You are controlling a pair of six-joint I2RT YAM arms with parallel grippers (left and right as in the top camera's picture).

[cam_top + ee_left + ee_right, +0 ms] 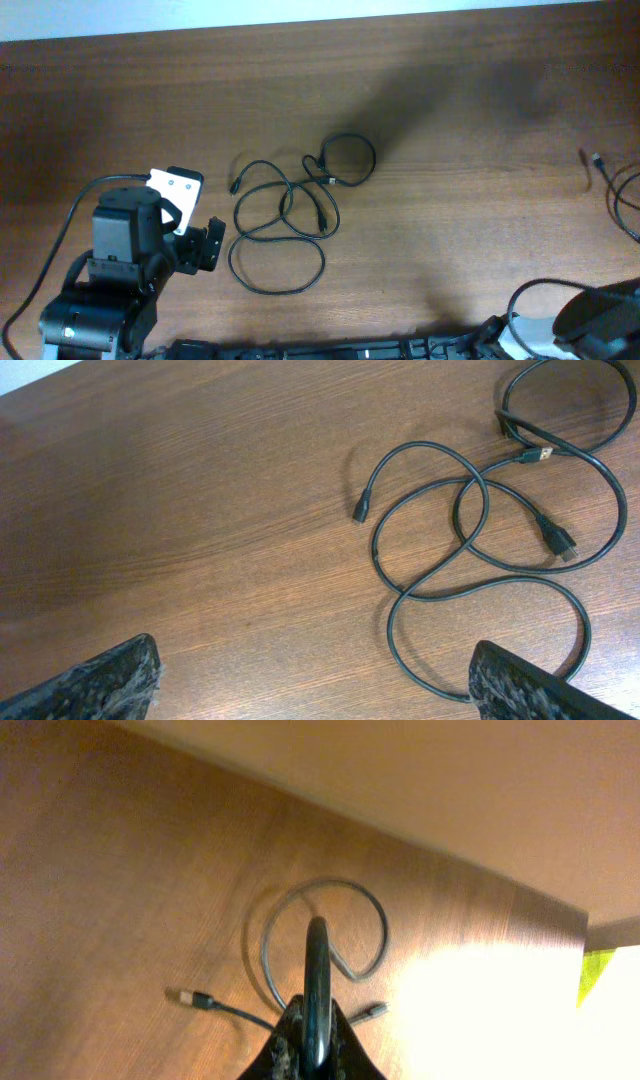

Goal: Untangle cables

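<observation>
A brown wooden tabletop (480, 110) is carrying black cables. Near its middle, a tangle of cables (290, 205) is lying in overlapping loops. At least three plug ends are showing there, one of them a metallic plug (540, 456), so more than one cord is lying in it, though the crossings are making an exact count impossible. One separate cable (325, 880) is hanging curled by the right edge, with two plug ends showing beside it. Two arms are showing along the near edge. The left arm (110, 270) is crouching at the near left corner, its left gripper (205, 245) pointing toward the tangle and hovering clear of it, jaws spread wide and grasping nothing. The right arm (590, 315) is moving at the near right corner. The right gripper (317, 935) is holding up the separate cable with jaws pressed together.
</observation>
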